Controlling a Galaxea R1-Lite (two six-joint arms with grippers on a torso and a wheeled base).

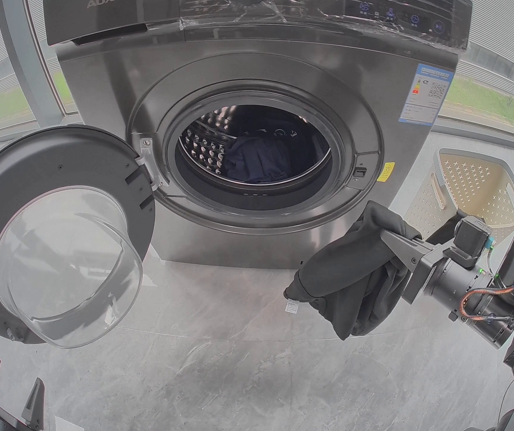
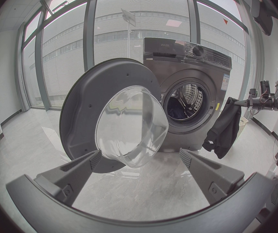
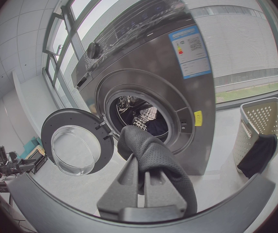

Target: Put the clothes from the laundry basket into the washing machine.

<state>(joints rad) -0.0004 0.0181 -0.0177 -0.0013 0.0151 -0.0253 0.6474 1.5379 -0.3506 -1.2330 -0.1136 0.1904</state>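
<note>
Right gripper clamped on dark garment, before washing machine | left gripper spread wide, holding nothing, near open door | drum: seemingly dark blue cloth

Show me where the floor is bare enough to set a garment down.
Bare floor lies in front of the washing machine, between the open door and the hanging dark garment. Crowded: the space in front of the machine's right side, where the right gripper holds that garment.
</note>
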